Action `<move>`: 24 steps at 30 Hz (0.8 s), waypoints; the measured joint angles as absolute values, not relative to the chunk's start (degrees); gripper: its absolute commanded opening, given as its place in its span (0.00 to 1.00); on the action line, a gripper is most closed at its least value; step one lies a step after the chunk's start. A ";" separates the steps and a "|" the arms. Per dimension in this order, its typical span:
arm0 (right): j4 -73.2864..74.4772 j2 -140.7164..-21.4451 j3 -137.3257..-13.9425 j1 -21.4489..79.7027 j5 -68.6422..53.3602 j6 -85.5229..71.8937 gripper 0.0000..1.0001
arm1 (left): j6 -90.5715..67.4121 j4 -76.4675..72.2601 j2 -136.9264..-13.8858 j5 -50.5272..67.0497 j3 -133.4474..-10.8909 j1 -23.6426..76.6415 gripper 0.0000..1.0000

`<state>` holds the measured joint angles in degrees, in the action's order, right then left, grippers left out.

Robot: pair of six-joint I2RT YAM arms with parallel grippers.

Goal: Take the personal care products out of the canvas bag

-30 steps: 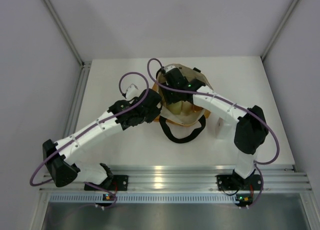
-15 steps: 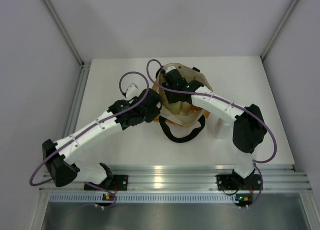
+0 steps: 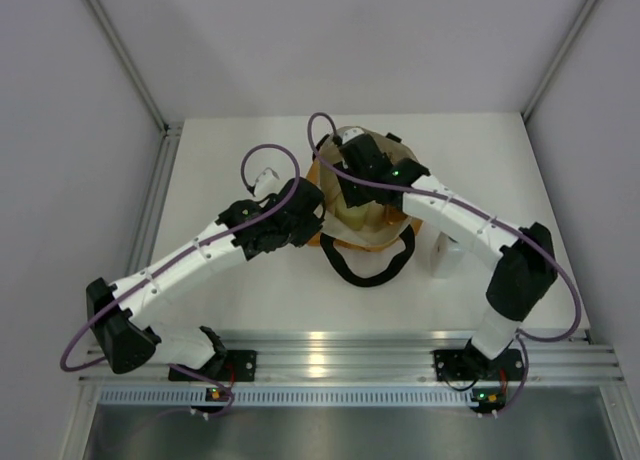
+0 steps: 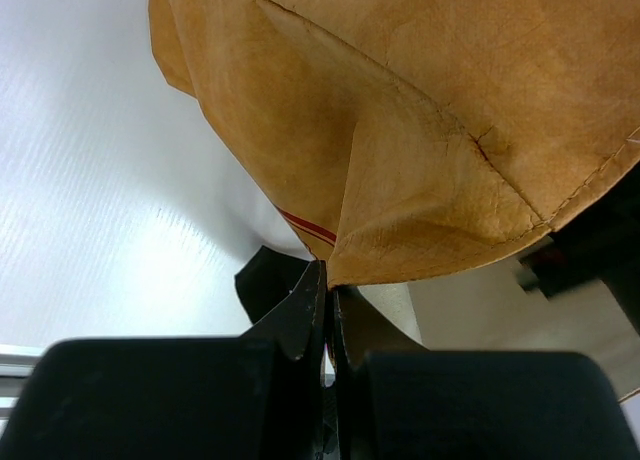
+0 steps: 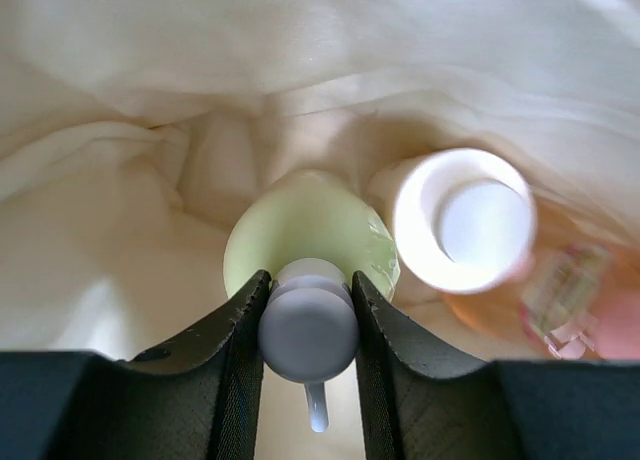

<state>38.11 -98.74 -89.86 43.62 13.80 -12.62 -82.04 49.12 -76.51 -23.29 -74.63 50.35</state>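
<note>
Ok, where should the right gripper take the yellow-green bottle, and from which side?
By its white cap, straight down through the canvas bag mouth. The yellow-green bottle stands upright, cap narrower than the body and fitting between the right gripper fingers; the cream bottle crowds one side.

1. The top external camera looks steeply down from above the near edge of the tabletop (image 3: 220, 160), distant enough to hold all of it and the canvas bag (image 3: 365, 238).
2. The left wrist camera peers past the left claw (image 4: 327, 272), very close to the bag's tan outer wall, with the tabletop beneath.
3. The right wrist camera faces down past the right claw (image 5: 310, 285) inside the bag, close above the yellow-green bottle (image 5: 300, 215).
4. All three views share the bag.
</note>
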 measured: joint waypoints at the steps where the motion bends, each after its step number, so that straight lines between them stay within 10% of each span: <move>1: 38.70 -97.41 -89.89 43.62 13.76 -12.64 0.00 | -82.04 49.12 -76.53 -23.22 -74.63 50.35 0.00; 24: 61.73 -84.51 -121.32 42.94 18.44 -10.94 0.00 | -82.15 49.19 -77.43 -22.94 -74.54 50.35 0.00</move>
